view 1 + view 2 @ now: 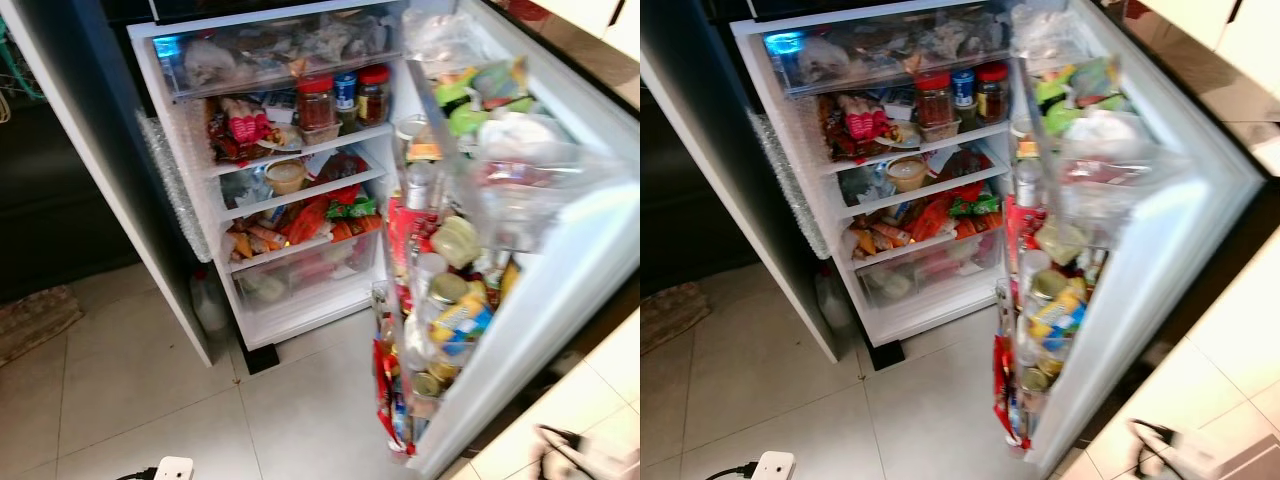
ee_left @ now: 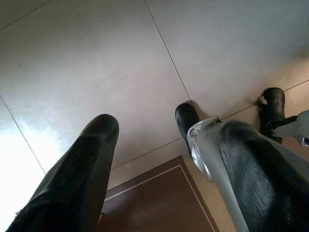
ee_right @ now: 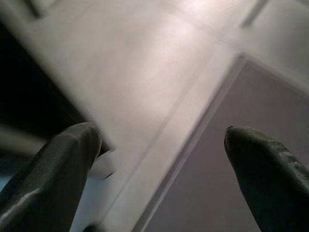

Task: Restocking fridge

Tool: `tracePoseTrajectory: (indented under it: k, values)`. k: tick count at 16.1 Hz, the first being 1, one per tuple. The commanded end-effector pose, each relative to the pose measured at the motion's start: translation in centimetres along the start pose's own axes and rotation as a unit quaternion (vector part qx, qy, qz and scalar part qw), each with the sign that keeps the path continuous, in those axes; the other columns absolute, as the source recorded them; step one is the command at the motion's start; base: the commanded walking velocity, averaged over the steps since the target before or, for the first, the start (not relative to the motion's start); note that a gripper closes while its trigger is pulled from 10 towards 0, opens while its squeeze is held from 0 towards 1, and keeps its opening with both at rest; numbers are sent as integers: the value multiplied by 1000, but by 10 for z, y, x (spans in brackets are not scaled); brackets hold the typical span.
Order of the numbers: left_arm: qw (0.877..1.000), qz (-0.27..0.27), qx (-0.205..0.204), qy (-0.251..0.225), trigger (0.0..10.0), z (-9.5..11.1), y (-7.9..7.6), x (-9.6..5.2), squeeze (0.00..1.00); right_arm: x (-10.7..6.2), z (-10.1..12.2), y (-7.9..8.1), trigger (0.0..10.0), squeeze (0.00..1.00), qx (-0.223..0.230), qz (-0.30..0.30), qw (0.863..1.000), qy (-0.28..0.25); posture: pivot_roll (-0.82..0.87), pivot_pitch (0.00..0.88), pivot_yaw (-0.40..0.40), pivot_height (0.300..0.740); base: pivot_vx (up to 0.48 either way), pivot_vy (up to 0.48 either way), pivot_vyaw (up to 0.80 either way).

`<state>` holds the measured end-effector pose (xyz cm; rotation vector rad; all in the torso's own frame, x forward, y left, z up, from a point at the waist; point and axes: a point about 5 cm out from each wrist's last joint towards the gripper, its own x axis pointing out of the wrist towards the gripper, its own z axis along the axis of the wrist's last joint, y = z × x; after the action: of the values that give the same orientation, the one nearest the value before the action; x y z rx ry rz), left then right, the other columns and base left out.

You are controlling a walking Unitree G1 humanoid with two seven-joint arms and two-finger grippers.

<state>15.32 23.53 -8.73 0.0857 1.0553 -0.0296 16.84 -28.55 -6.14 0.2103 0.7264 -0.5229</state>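
fridge (image 1: 250,345): stands open on a pale tiled floor (image 1: 140,390), its door (image 1: 560,290) swung wide to the robot's right. interior packed full.

top compartment (image 1: 270,50): clear-fronted, holding wrapped and bagged items, blurred.

first shelf: three jars side by side at the right end, a red-lidded jar (image 1: 316,102), a blue-lidded jar (image 1: 346,92) and a second red-lidded jar (image 1: 374,93); red packets (image 1: 240,128) to their left.

second shelf: a round beige tub (image 1: 286,176) near the middle, with dark and red packets beside it.

third shelf: orange and red packets (image 1: 300,222) heaped together, green packets (image 1: 352,208) at the right end.

bottom drawer (image 1: 300,275): clear, contents hazy.

door racks: crowded with bottles, cans and pouches; a green bag (image 1: 470,105) high up, a red carton (image 1: 405,232) lower, a yellow-and-blue packet (image 1: 460,320) below that, red sachets (image 1: 385,400) hanging at the bottom edge.

floor items: a white power strip (image 1: 172,468) near the lower edge of the head view; a brown mat (image 1: 35,320) to the left of the fridge.

left tool (image 2: 154,159): hangs over the tiles, fingers (image 2: 82,169) spread apart, nothing between them; the right tool's dark fingers beyond.

right tool (image 3: 161,159): hangs over floor tiles, fingers (image 3: 58,169) spread wide, nothing held.
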Motion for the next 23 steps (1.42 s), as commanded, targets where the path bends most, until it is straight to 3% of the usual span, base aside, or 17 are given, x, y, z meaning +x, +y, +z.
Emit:
tracePoseTrajectory:
  k: [1,5,10,12,16,17,19,21,23]
  values:
    - [1000,2,7,9,10000,-4,4,-2,0,-1,-10,12,10000,0,-32,43,998,33,-210,0,28,740,0,0,0]
    - [1000,-2,7,5,10000,-1,2,-1,0,-6,-17,54,10000,0,-16,220,974,52,-210,0,21,740,0,0,0]
    - [1000,-3,1,2,10000,1,1,0,0,-12,-22,66,10000,0,1,302,951,71,-203,0,16,740,0,0,0]
    - [1000,-3,0,2,10000,1,1,0,0,-12,-27,60,10000,0,-36,290,952,86,-199,0,11,740,0,0,0]
    - [1000,-4,-4,2,10000,2,1,0,0,-17,-53,11,10000,0,-197,185,944,187,-208,0,10,740,0,0,0]
    - [1000,-5,-2,3,10000,2,1,0,0,-13,-44,1,10000,0,-174,130,962,168,-214,0,14,740,0,0,0]
    - [1000,-6,1,3,10000,2,1,0,0,-4,-24,1,10000,0,-130,74,982,116,-217,0,23,740,0,0,0]
    - [1000,-7,5,3,10000,3,1,0,0,4,0,19,10000,0,-88,79,991,62,-224,0,29,740,0,0,0]
    - [1000,-7,9,3,10000,3,1,0,0,10,33,47,10000,0,-66,127,990,-1,-224,0,32,740,0,0,0]
